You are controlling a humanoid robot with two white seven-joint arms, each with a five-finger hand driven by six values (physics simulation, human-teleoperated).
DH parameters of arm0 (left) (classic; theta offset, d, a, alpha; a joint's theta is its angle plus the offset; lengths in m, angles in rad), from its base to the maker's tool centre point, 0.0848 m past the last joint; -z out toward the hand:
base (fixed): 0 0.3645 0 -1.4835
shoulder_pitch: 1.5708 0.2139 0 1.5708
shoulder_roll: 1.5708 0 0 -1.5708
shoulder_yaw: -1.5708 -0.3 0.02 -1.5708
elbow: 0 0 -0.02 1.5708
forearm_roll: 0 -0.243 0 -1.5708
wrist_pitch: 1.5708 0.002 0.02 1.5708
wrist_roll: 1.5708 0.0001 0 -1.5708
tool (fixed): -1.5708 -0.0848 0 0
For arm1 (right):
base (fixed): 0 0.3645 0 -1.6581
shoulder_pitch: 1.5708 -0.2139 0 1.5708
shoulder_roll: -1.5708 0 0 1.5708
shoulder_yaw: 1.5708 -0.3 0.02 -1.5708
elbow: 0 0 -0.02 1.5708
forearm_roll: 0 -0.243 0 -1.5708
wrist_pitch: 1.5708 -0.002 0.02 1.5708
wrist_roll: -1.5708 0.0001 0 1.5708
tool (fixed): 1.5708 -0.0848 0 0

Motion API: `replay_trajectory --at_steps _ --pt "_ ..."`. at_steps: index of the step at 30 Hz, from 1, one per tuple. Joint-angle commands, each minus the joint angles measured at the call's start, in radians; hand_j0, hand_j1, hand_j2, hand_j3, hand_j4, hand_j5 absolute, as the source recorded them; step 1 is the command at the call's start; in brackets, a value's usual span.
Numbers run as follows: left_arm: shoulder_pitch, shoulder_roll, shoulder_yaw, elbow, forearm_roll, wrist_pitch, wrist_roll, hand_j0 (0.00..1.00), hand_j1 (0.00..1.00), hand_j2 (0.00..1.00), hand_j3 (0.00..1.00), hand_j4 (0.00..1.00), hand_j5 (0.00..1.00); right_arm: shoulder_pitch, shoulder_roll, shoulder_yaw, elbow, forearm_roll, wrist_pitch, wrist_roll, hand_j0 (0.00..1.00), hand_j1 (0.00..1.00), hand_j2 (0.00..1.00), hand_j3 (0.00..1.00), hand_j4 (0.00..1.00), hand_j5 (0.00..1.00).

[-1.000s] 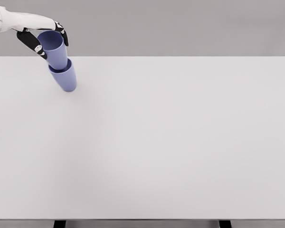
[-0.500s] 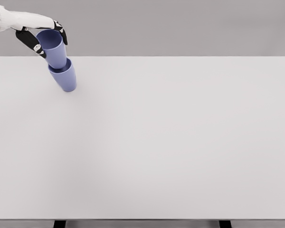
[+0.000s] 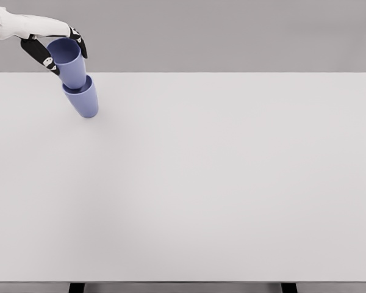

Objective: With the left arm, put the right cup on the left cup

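Grey wall behind, and a broad white table [image 3: 232,183] fills most of our view; near its far left corner we see the lower cup [image 3: 83,99] standing on the surface, and the upper cup [image 3: 68,61] nested into its mouth. Our left hand [image 3: 52,49] reaches in from the upper left with its fingers [image 3: 47,61] closed around the upper cup near its rim; the right arm is out of sight. Both cups share one long axis, leaning up and to the left toward the hand; we judge that release should follow that axis, with the fingers opening outward and the hand withdrawing up-left.
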Motion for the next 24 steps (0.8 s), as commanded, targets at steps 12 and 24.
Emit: replay_trajectory --at_steps 12,24 --pt "0.002 0.001 0.003 -0.002 0.002 0.002 0.000 0.80 0.80 0.80 0.80 0.80 0.80 0.000 0.000 0.000 0.001 0.001 -0.001 0.000 1.00 1.00 1.00 1.00 1.00 1.00" --pt "0.000 0.004 -0.001 -0.004 0.002 0.002 0.000 1.00 1.00 1.00 1.00 1.00 1.00 0.000 0.000 0.000 0.000 0.001 -0.001 0.000 1.00 1.00 1.00 1.00 1.00 1.00"
